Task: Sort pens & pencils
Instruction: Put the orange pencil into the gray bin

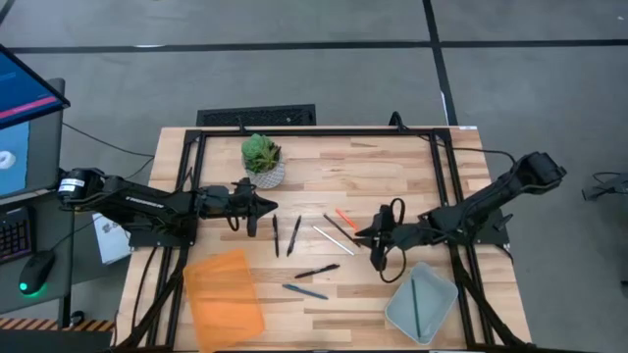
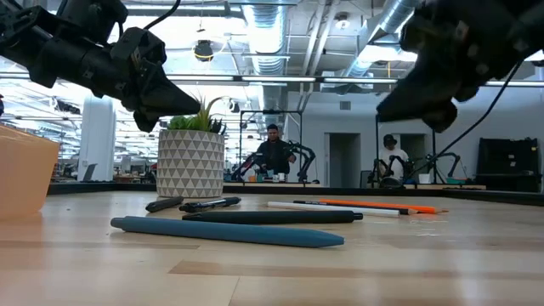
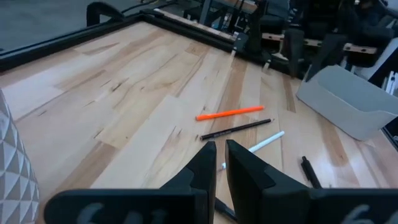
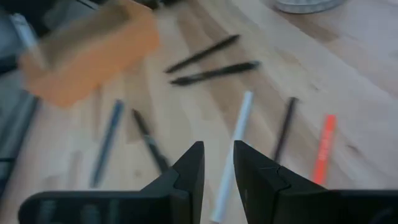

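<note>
Two matte black arms carry looping black cables, white lettering on the left, and wedge-shaped fingers (image 3: 245, 171).

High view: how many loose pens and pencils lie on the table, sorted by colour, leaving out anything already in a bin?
black pens: 3
blue pen: 1
orange pencil: 1
white pencil: 1
thin dark pencil: 1
Total: 7

Orange bin (image 1: 224, 297), grey tray (image 1: 422, 302), blue pen (image 1: 305, 291).
</note>
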Robot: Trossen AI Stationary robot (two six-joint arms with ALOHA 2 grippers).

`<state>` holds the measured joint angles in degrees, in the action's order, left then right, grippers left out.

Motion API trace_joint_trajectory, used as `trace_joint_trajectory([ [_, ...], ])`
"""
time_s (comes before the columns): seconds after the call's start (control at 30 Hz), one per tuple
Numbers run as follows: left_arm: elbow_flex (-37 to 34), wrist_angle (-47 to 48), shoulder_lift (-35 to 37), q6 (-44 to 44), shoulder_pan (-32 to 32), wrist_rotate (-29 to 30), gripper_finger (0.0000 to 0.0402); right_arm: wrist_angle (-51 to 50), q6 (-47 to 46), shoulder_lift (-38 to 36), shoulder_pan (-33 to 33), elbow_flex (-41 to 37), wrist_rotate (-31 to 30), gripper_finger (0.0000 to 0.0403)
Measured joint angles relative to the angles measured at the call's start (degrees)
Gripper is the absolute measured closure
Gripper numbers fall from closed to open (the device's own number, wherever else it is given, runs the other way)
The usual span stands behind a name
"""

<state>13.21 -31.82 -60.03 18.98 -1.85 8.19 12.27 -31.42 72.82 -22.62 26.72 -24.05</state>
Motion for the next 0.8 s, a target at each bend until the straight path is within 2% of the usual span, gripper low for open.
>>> trace_joint_trajectory([
  [0.1,0.0,0.2,0.0,0.0,0.0,0.3,0.0376,-2.6,-0.2,0.0,1.4,-0.1,-1.5,0.0294],
  [0.37,0.0,1.7,0.0,0.1,0.0,2.8,0.0376,-5.4,-14.8,2.2,1.9,-0.1,-0.1,0.0294],
  [0.53,0.0,1.8,0.0,-0.6,0.0,3.0,0.0376,-4.5,-13.4,6.4,2.2,-0.1,-1.5,0.0294],
  [0.67,0.0,2.0,0.0,-0.5,0.0,3.0,0.0376,-3.8,-16.3,10.1,2.9,-0.1,-2.1,0.0294],
  [0.8,0.0,2.2,0.0,-0.5,0.0,3.0,0.0376,-4.0,-19.6,12.8,2.8,-0.1,-6.1,0.0294],
])
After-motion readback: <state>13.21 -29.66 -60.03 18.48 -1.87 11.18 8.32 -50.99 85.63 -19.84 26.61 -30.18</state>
